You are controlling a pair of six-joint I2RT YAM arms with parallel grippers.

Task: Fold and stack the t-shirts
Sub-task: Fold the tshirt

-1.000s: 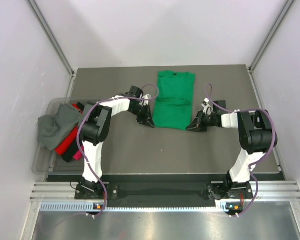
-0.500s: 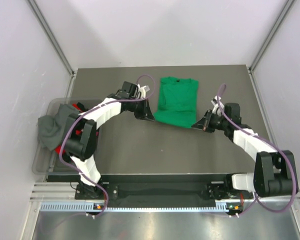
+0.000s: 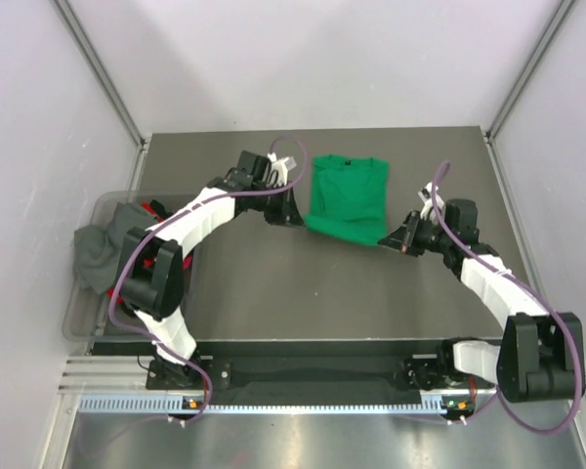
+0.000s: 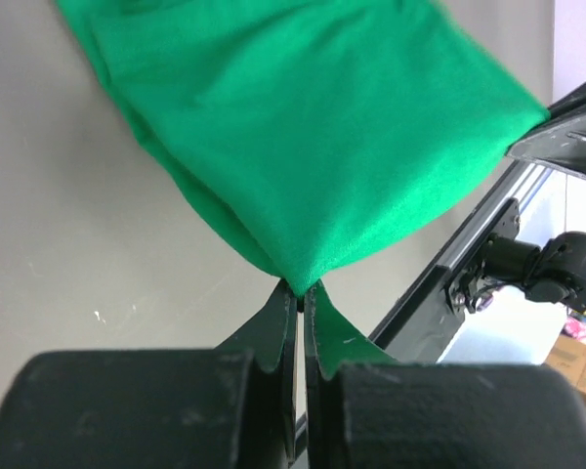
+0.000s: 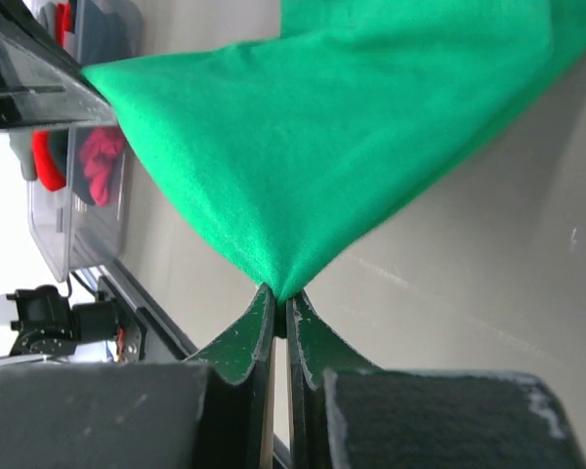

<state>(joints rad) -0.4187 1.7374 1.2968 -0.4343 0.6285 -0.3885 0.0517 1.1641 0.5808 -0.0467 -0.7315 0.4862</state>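
Note:
The bright green t-shirt (image 3: 348, 197) lies folded lengthwise at the back middle of the table, collar to the rear. My left gripper (image 3: 291, 217) is shut on its near left corner, seen pinched in the left wrist view (image 4: 301, 289). My right gripper (image 3: 398, 240) is shut on its near right corner, seen pinched in the right wrist view (image 5: 279, 296). Both corners are lifted off the table, and the cloth (image 4: 303, 127) hangs taut between them. Grey (image 3: 103, 249), red (image 3: 137, 278) and pink t-shirts lie heaped at the left.
A clear plastic bin (image 3: 83, 313) at the table's left edge holds the other shirts; it also shows in the right wrist view (image 5: 78, 210). Grey side walls stand close on both sides. The table's back edge is just behind the green shirt's collar.
Both grippers have carried the shirt's near edge toward the back and a little right; the near part now overlaps the rest, so the shirt looks shorter. Both elbows have moved outward.

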